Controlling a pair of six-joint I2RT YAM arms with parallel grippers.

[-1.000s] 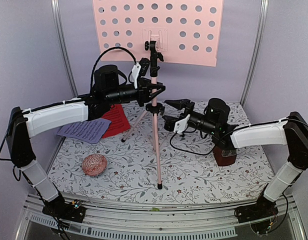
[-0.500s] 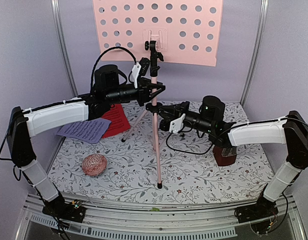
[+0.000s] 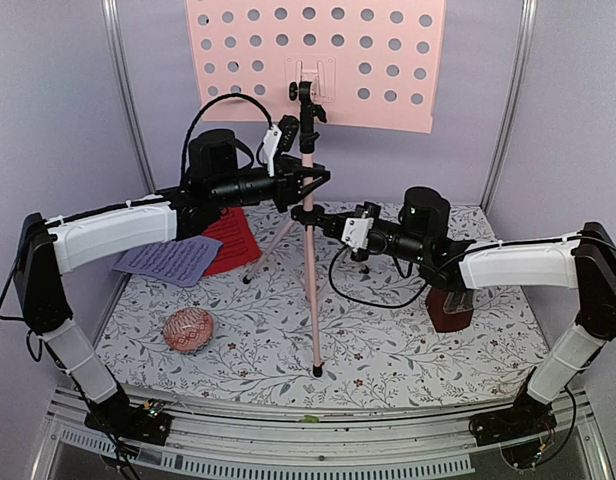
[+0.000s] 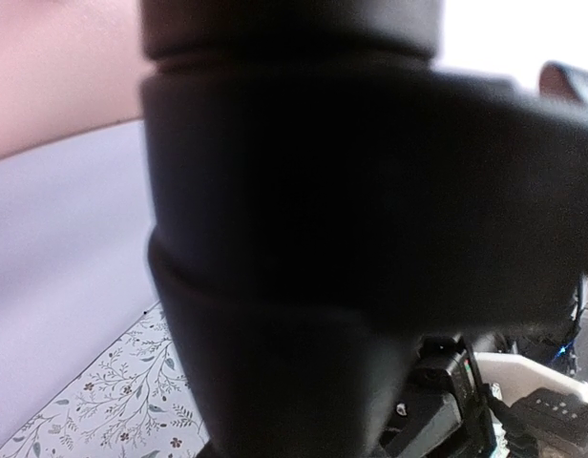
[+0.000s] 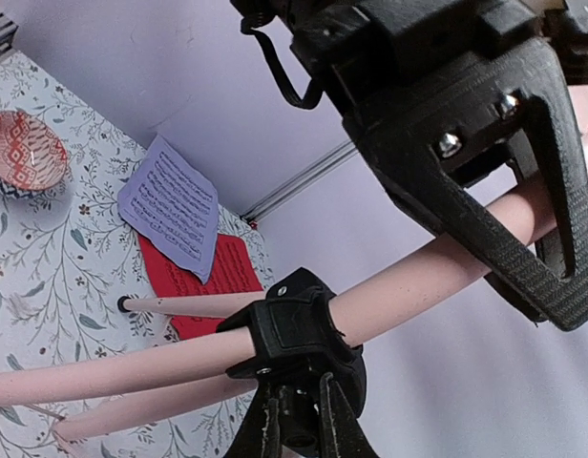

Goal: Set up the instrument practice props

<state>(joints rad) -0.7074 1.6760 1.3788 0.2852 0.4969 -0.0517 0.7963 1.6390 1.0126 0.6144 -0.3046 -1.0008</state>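
The pink music stand (image 3: 309, 260) stands upright mid-table, its perforated desk (image 3: 388, 60) up at the back wall. My left gripper (image 3: 313, 185) is shut on the pole; its black fingers (image 5: 485, 191) straddle the pink pole (image 5: 418, 281) in the right wrist view. My right gripper (image 3: 326, 222) is lower, its jaws shut on the black leg collar (image 5: 294, 329). The lavender page (image 3: 168, 260) partly covers the red page (image 3: 233, 238) at the left rear. The dark red-brown metronome (image 3: 450, 312) sits half hidden behind my right forearm. The left wrist view is blocked by a dark blur.
A red patterned bowl-like object (image 3: 189, 330) lies at the front left on the floral tablecloth (image 3: 408, 345). The stand's tripod legs spread across the middle, the front foot (image 3: 317, 372) near the table's front edge. Lavender walls close in on three sides.
My right gripper has moved left to the stand's leg collar and closed on it. The left arm and the stand have stayed put.
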